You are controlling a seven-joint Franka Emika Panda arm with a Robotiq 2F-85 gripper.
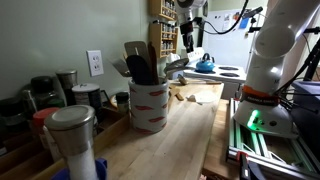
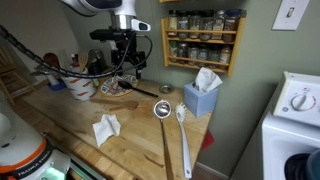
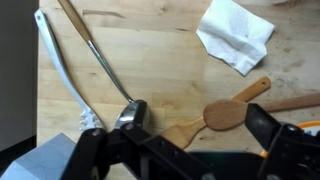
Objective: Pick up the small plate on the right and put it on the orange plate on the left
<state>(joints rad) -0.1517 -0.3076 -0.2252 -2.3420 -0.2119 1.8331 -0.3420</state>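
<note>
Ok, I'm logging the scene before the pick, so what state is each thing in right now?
Gripper: open, empty.
Tissue box: upright, a tissue sticking out.
Napkin: crumpled.
Ladle: lying flat.
Wooden spoon: lying flat.
Crock: upright, full of utensils.
Spice rack: stocked.

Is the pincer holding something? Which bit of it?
Nothing is held. In the wrist view the pincer is open, and only the table with a wooden spoon shows between its fingers.
</note>
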